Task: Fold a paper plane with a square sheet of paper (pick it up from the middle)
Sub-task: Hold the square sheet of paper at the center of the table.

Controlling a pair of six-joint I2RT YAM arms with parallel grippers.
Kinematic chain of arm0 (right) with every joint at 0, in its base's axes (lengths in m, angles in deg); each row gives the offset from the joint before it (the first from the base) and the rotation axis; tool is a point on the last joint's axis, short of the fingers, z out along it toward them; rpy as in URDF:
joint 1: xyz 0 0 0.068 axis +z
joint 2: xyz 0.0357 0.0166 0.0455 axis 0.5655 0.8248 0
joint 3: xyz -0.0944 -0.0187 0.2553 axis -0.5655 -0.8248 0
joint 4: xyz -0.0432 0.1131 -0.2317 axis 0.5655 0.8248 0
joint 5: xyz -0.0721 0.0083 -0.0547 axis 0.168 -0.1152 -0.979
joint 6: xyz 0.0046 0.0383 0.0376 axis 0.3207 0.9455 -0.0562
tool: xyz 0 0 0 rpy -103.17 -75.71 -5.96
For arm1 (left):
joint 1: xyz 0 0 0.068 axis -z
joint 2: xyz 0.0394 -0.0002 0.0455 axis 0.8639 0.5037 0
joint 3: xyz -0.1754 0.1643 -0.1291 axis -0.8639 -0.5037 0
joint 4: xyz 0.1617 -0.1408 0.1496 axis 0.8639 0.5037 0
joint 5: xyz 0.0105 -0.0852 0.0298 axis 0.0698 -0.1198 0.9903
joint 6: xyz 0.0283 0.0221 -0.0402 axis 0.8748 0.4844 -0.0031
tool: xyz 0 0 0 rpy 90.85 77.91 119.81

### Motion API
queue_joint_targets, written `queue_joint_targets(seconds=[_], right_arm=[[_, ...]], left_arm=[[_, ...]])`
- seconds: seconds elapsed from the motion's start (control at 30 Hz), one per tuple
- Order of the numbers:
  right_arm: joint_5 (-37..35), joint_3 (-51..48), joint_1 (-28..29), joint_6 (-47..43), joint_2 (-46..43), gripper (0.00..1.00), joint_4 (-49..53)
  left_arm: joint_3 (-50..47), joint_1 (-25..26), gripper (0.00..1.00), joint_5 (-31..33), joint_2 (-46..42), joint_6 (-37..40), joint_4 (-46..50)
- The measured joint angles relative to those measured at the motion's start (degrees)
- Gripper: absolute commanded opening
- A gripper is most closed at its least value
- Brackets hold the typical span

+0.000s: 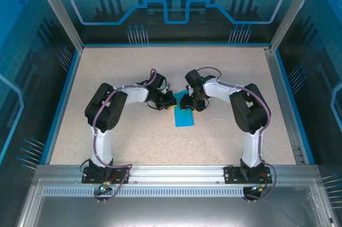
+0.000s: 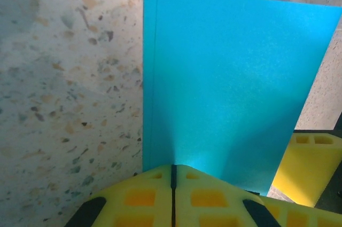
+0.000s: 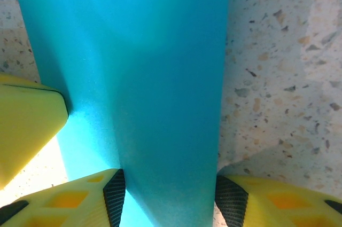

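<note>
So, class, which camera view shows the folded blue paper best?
Left wrist: the blue paper appears almost whole, with its doubled layers visible along the left edge. Top external shows it as a small blue patch on the table; right wrist shows it too close, cropped by the frame.

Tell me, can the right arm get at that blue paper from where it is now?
Probably yes. The right arm's fingers stand open on either side of the blue paper. The left fingers, shut on the paper's edge, sit close beside and may crowd it.
</note>
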State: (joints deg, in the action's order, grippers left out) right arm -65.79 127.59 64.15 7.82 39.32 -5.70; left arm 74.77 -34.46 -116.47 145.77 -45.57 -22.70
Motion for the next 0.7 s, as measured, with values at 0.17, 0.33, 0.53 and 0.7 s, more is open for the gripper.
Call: queue_joint_targets(seconds=[0.17,0.33,0.53,0.7], right_arm=[[0.6,-1.3,0.0,1.1,-2.1,0.62,-1.6],[-1.6,-3.5,-1.1,2.5,-7.0,0.64,-1.9],[2.1,-3.4,-2.1,0.7,-11.7,0.42,-4.7],[8.3,-3.2,-2.1,-0.5,-9.4,0.22,-7.3]], left_arm=[[0.0,0.0,0.06,0.0,0.0,1.1,0.3],[0.0,0.0,0.05,0.2,0.0,1.6,0.4],[0.0,0.0,0.04,0.4,0.0,2.5,0.5],[0.0,0.1,0.03,0.5,0.0,2.6,0.6]])
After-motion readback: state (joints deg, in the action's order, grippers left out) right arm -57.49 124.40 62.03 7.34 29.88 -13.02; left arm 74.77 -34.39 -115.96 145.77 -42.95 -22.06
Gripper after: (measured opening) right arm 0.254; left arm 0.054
